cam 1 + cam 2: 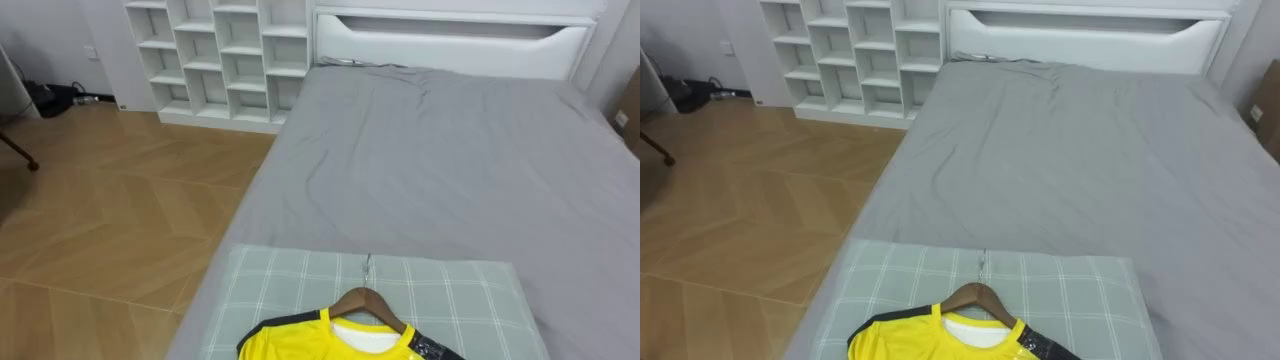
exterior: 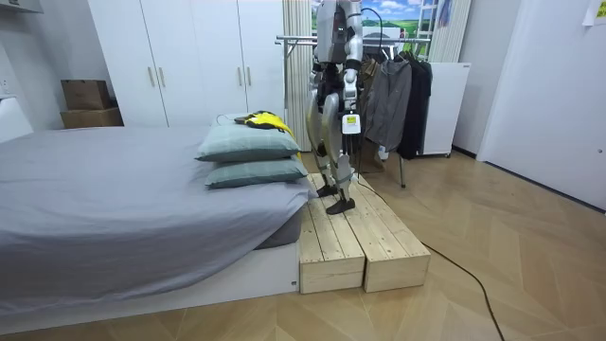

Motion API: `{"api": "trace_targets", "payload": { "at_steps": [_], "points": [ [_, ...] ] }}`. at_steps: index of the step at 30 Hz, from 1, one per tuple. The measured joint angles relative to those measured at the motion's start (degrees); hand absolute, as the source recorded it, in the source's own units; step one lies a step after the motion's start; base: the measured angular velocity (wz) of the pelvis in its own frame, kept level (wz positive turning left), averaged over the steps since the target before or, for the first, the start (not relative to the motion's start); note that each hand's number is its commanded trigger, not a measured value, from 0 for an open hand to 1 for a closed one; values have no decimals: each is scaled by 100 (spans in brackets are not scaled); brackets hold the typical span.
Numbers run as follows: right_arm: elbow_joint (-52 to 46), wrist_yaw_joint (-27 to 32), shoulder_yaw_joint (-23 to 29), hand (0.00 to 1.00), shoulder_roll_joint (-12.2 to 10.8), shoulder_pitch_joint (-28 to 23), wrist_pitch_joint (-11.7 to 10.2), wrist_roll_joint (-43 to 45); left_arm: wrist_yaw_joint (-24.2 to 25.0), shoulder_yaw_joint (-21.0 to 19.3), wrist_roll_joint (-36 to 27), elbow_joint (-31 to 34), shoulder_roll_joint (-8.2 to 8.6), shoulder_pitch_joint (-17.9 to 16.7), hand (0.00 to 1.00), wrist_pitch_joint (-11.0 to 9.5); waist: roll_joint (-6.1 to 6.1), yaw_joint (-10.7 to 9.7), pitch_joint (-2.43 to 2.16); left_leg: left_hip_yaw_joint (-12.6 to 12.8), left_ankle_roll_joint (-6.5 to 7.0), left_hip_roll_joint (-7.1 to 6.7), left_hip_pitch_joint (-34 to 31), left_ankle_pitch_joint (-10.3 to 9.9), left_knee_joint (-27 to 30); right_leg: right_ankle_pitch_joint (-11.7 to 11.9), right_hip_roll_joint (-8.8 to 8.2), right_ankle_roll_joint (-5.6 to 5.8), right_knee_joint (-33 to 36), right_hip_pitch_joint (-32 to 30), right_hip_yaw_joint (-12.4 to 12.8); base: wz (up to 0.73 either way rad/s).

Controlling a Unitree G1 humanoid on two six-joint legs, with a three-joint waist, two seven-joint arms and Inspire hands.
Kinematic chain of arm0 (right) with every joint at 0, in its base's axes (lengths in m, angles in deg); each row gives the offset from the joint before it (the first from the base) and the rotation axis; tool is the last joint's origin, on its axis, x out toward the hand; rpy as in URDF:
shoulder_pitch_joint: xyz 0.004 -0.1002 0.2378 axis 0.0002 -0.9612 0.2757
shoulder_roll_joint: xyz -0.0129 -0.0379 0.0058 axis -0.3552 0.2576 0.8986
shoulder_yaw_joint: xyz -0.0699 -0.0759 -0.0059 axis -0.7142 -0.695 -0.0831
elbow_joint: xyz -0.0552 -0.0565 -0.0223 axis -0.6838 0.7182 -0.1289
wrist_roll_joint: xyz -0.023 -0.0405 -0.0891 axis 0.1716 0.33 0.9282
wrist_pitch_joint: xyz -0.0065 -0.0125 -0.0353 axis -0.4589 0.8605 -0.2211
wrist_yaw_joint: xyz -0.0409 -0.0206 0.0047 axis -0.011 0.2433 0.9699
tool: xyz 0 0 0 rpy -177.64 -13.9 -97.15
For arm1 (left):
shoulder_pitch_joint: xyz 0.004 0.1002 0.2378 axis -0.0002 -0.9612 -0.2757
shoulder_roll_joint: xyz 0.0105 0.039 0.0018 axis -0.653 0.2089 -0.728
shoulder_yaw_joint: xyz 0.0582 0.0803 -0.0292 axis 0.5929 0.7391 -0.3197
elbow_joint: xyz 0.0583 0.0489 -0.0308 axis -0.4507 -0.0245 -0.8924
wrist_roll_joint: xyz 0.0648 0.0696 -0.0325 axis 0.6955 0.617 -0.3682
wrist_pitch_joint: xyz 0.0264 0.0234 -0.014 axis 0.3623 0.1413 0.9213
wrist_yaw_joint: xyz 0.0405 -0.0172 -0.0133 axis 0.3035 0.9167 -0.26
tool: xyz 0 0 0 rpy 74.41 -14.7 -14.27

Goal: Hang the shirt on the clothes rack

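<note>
Yellow shirt [image 1: 325, 345] on one wooden hanger [image 1: 372, 303] lies atop two stacked pillows [image 2: 248, 144]. The left hand [image 2: 349, 107] hangs low, its fingers too small to tell.

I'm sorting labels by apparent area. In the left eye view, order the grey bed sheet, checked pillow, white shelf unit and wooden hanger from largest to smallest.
1. grey bed sheet
2. checked pillow, near the camera, cut off below
3. white shelf unit, far off, so it looks small
4. wooden hanger
</note>
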Motion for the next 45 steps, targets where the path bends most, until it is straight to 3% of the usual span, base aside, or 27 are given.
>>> {"api": "trace_targets", "payload": {
  "at_steps": [11, 21, 31, 45],
  "points": [
    [-18, 275, 38, 0, -3, -21, -69, -5, -12, -122, 82, 215, -37, -28, 0, -91, -126, -3, -39, 17, -3, -4, -16, 2, 8, -1, 1, 0, 1, -57, 25, 0],
    [-19, 285, 39, 0, -5, -40, -67, -13, -104, -128, 113, 205, -37, -37, 0, -121, -93, -1, -55, 24, -8, -1, 3, -2, 35, 1, 2, 1, 3, 18, 32, 0],
    [30, 466, 38, 0, -4, -37, -71, -62, -103, -116, 63, 42, -26, -47, 0, -119, -64, 0, -37, 37, -39, 40, 99, -26, 48, 11, 37, -16, 3, 106, 34, 0],
    [201, 446, 37, 0, -4, -12, -65, -220, -103, -190, -170, 40, -2, -153, 0, -104, -126, 0, -47, 72, -51, 60, 96, -28, 52, 6, 57, -32, -10, 117, 25, 0]
  ]
}}
